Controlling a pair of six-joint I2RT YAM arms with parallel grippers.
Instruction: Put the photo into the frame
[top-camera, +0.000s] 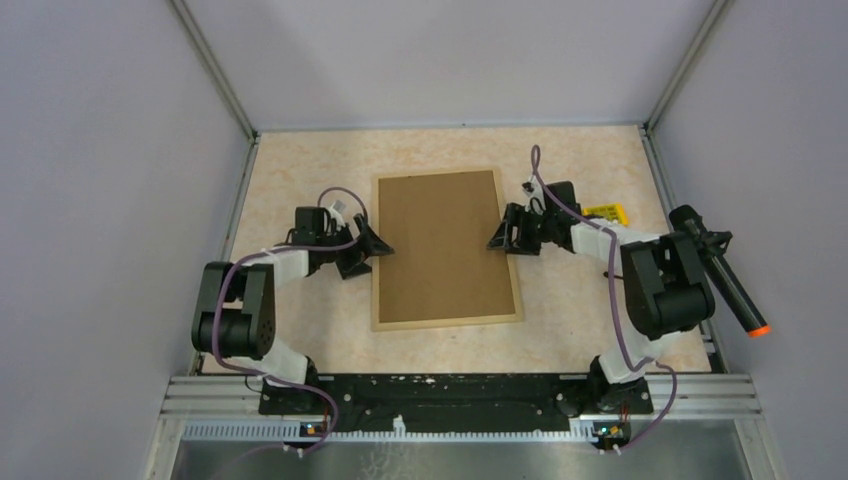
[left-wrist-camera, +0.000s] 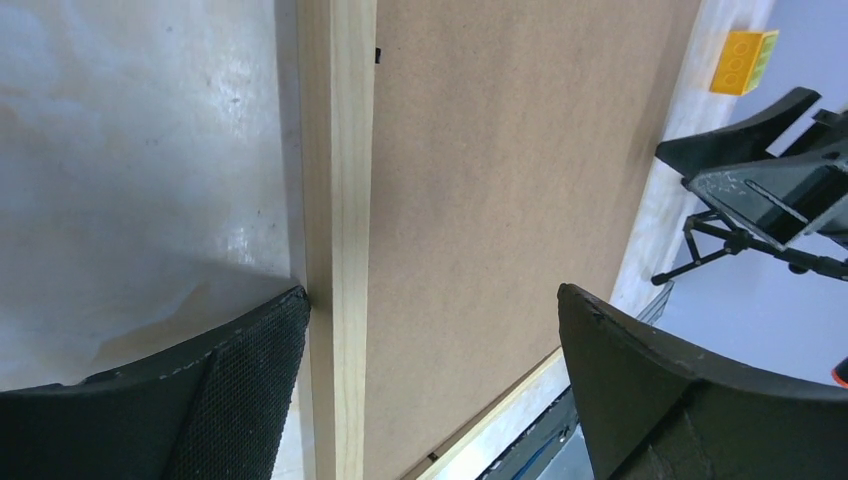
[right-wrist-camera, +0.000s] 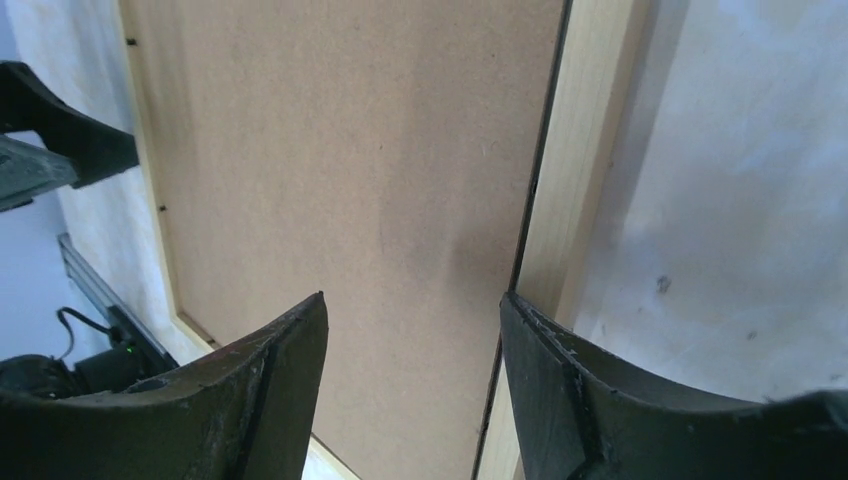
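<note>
Frame (top-camera: 445, 250) lay back-up on the counter (top-camera: 300, 160), a pincer at each long side.
Only the overhead view showed it whole; left pincer (left-wrist-camera: 430, 300) gaped wide astride its left rail, right pincer (right-wrist-camera: 412, 300) half-spread, gripping nothing.

- The frame (top-camera: 446, 321): pale bare wood rim with fine straight grain and a satin finish, across the centre of the top view.
- Backing board (top-camera: 440, 245) inside it: brown pressed fibreboard, matt and faintly fuzzy.
- Table (top-camera: 300, 160): smooth marbled beige with a soft sheen.
- My left gripper (left-wrist-camera: 430, 298): black finger pad (left-wrist-camera: 245, 390), rough with a woven-looking grain.
- My right gripper (right-wrist-camera: 412, 300): matt black plastic fingers (right-wrist-camera: 600, 400), scuffed along the edges.
- Yellow block (left-wrist-camera: 742, 62), upper right: shiny plastic.
</note>
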